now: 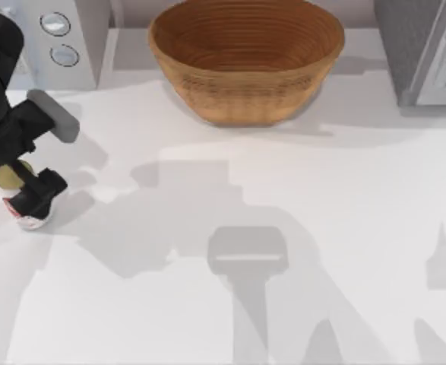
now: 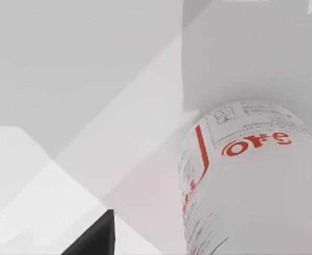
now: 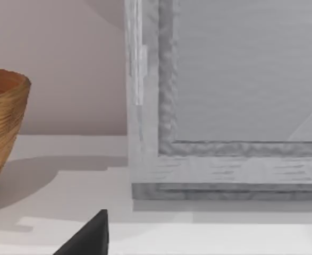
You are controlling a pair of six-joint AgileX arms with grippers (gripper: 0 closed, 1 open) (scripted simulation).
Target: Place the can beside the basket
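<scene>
- The left claw (image 1: 31, 199) is at the far left of the white surface (image 1: 283, 190), open at the can (image 1: 14, 179), not yet gripping it.
- In the left wrist view the can (image 2: 251, 180) fills the near space, its white wall with red lettering close to the camera.
- The basket (image 1: 245, 61) stands at the back centre, well apart from the can.
- Grey appliances flank the basket: one with dials (image 1: 55, 38) at left, another (image 1: 424, 49) at right.
</scene>
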